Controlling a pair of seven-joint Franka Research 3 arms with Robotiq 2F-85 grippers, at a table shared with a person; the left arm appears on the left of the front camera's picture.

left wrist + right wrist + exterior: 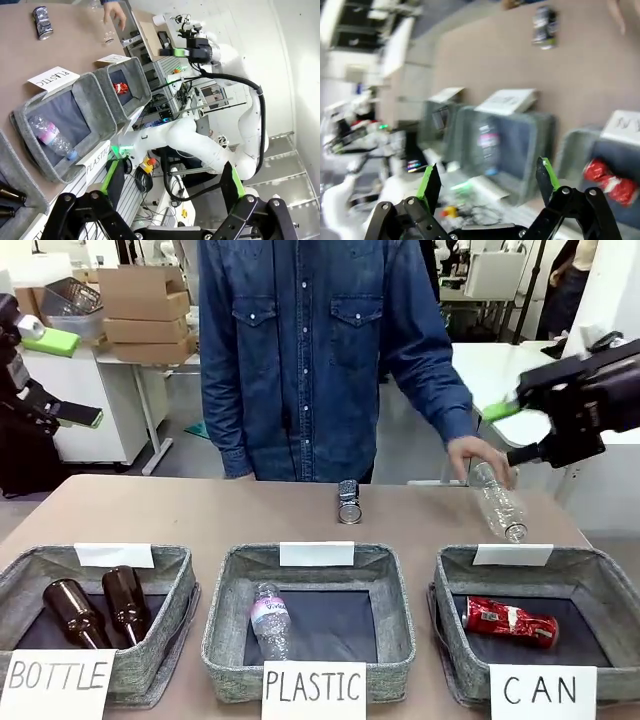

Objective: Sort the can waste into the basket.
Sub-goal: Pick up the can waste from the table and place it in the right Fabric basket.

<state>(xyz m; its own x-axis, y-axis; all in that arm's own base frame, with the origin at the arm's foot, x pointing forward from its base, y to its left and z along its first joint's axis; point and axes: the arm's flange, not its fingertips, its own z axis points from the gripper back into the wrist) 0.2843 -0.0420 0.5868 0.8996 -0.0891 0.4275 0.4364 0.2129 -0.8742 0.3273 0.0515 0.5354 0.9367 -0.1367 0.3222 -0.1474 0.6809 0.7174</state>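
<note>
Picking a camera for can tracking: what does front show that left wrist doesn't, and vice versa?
Front adds: the person's denim shirt and the readable CAN sign. Left wrist adds: the left gripper up close, jaws open, and the right arm down to its base. Both: dark can on the table, red can in the CAN basket, bottle in the PLASTIC basket.

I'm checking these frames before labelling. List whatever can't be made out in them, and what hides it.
- Front view: the dark can, print too small to read.
- Front view: the tilted clear bottle, upper end covered by the person's hand; whether it is gripped is unclear.
- Left wrist view: the brown bottles, cut off by the left edge.
- Right wrist view: the binned plastic bottle, smeared by blur.
</note>
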